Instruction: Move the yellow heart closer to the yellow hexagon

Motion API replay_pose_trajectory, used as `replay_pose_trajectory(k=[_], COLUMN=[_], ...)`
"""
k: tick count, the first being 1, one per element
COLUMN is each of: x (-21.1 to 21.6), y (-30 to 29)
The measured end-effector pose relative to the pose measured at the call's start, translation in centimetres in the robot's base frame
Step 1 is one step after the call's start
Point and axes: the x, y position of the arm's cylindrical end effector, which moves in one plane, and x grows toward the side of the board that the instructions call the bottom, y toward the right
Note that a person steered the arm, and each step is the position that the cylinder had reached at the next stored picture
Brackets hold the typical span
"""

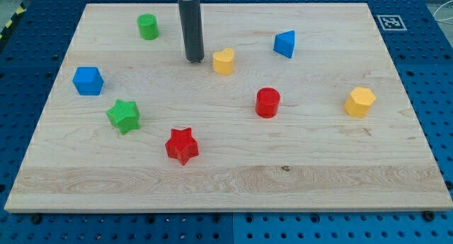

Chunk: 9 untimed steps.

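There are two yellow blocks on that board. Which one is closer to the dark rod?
The yellow heart, just to the view's right of my tip. The yellow hexagon sits far off near the view's right edge.

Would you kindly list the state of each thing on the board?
My tip: on the board, just left of the yellow heart, small gap.
Yellow heart: untouched, far from the yellow hexagon.
Yellow hexagon: alone near the view's right edge.
Red cylinder: upright, between them.

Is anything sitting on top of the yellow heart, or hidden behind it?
Nothing rests on the yellow heart; its top is bare. My tip stands just to its left in the view, apart from it. The small strip of board directly behind the heart is covered.
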Motion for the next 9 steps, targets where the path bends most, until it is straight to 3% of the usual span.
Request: replay_pose_trajectory(k=[3,5,9], x=[8.6,9.5,19.6], y=[15.8,15.4,17.7])
